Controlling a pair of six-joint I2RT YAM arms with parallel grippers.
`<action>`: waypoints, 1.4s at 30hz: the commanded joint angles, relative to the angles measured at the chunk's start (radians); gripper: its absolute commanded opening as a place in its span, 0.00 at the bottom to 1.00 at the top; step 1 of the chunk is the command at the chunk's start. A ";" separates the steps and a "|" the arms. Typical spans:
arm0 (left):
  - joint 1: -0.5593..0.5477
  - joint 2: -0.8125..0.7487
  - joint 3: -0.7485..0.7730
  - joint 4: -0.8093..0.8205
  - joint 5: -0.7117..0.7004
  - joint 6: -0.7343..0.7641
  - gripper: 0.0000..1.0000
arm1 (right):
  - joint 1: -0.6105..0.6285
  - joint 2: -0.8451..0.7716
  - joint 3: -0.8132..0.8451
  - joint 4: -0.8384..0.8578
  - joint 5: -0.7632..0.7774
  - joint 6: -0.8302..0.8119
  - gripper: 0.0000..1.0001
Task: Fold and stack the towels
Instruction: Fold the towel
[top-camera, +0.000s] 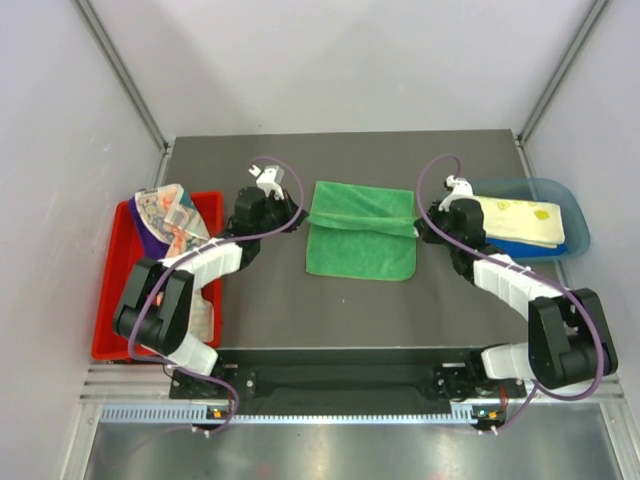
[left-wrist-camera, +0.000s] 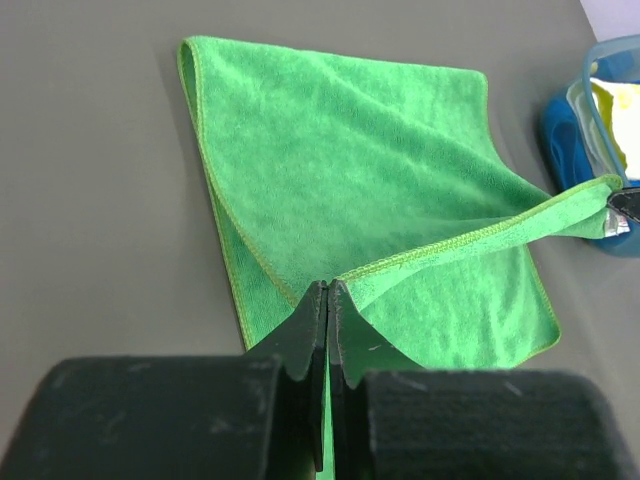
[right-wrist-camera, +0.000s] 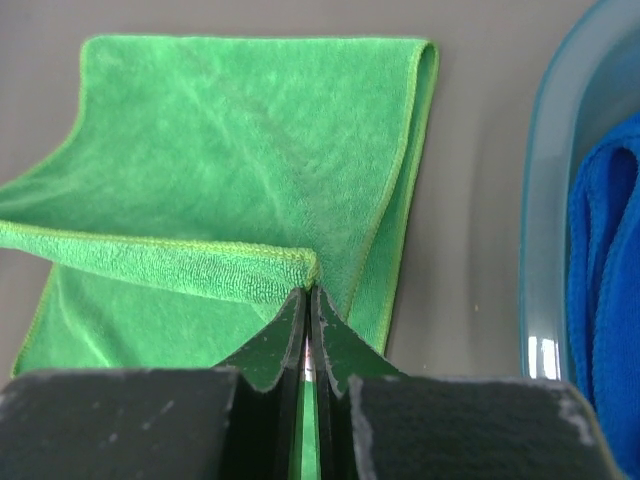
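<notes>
While both arms reach in from the near edge, the dark table shows bare surface across its near half and in a strip beyond the cloth. At the left edge sits the red tray, and the left arm's elbow overlaps its near part in the top view. The tray's far end holds a crumpled heap: the white towel with orange lettering on top of the purple towel. At the far right sits the translucent blue bin, holding the pale yellow towel laid over the blue towel. The right wrist is just beside the bin's left rim, with little room there. The green towel lies mid-table, between tray and bin and apart from both. Its near edge and lower layer are flat on the surface. Its far hem is raised and stretched as a taut band between the two grippers. The left gripper is clamped tight on the far-left corner of that hem, jaws pressed together on the cloth. The right gripper is likewise pinched on the far-right corner.
</notes>
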 joint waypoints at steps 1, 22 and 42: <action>-0.014 -0.062 -0.024 0.025 -0.021 0.019 0.00 | 0.018 -0.043 -0.022 0.039 0.013 0.006 0.00; -0.068 -0.119 -0.183 0.063 -0.078 -0.003 0.00 | 0.036 -0.093 -0.154 0.072 0.009 0.032 0.00; -0.131 -0.076 -0.280 0.084 -0.116 -0.033 0.00 | 0.045 -0.102 -0.243 0.033 -0.021 0.121 0.11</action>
